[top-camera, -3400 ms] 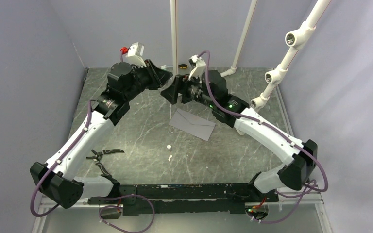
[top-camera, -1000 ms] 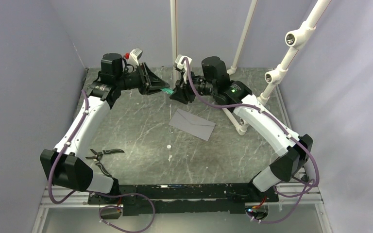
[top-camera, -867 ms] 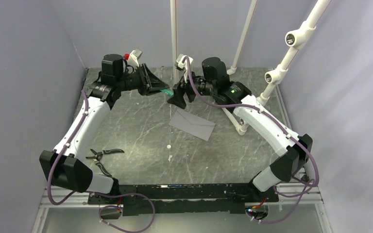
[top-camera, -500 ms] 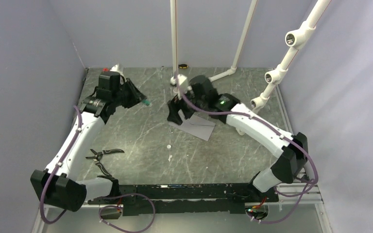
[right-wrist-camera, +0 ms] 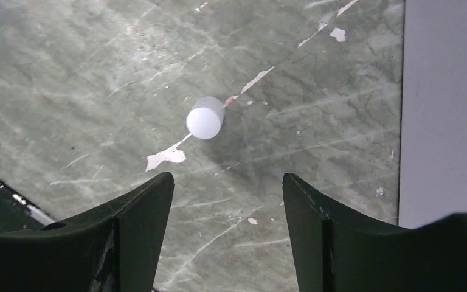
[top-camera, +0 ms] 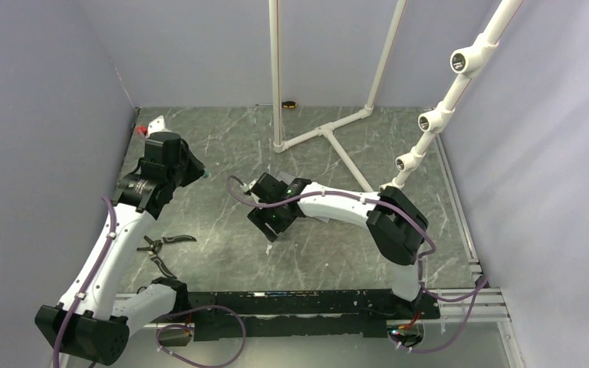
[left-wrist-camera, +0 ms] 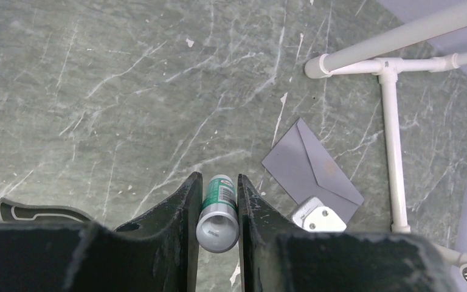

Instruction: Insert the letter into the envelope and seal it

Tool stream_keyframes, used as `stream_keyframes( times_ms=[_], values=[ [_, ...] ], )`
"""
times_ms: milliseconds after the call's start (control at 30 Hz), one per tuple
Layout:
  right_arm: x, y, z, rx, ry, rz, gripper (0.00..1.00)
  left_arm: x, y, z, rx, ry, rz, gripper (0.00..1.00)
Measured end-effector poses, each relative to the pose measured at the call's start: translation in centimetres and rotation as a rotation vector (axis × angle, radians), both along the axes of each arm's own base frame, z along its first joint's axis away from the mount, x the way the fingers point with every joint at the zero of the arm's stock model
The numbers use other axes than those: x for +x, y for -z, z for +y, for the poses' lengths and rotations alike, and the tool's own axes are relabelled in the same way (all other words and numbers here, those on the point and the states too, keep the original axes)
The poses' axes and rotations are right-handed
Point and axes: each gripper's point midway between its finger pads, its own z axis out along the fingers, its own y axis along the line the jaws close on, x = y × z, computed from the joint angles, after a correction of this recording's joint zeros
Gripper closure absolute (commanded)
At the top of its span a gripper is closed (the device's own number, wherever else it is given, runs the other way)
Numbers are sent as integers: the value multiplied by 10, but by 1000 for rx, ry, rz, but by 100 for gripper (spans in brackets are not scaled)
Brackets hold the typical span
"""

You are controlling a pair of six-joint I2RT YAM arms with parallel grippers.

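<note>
One pair of pliers (top-camera: 165, 244): nearest item, at the left of the desk (top-camera: 322, 257); judged to have no role.
Right fingers (right-wrist-camera: 140, 225): one pair, spread wide, empty, low over the cap.
Cap (right-wrist-camera: 205, 117): one, white, round, on bare desk near the envelope's edge. Judged step: sealing stage, cap pickup. The next move calls for a centred descent and gentle closure; the cap may roll.
Envelope (left-wrist-camera: 313, 167): one, grey, flat at mid-desk, flap apparently folded down; the right arm hides it from above.
Letter: none visible; whether it is inside the envelope cannot be told.
Left fingers (left-wrist-camera: 170, 225): one pair, clamped on one glue stick (left-wrist-camera: 217, 210), held above the desk at left, well apart from the envelope.
Pipe frame (top-camera: 322, 134): one, white, farthest.
</note>
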Motion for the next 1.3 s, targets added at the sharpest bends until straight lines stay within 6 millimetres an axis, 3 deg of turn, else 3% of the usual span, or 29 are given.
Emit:
stream_keyframes(
  times_ms=[233,533,733,933,1167,1300],
  values=[
    [4,12,4,-6,12,0,31,-3,8,5,16,-25,24,98],
    [14,10,29,91,2,-34,50,-7,5,17,47,-78,16,98],
    [11,29,27,59,1,-8,53,-13,-5,27,58,-115,-19,97],
    [9,30,28,61,-7,-4,62,-14,-5,30,69,-130,-22,97],
    [9,32,30,59,-6,-3,86,-14,-6,32,73,-137,-23,98],
    [11,32,31,62,11,-9,91,-15,-7,32,72,-137,-27,98]
  ],
)
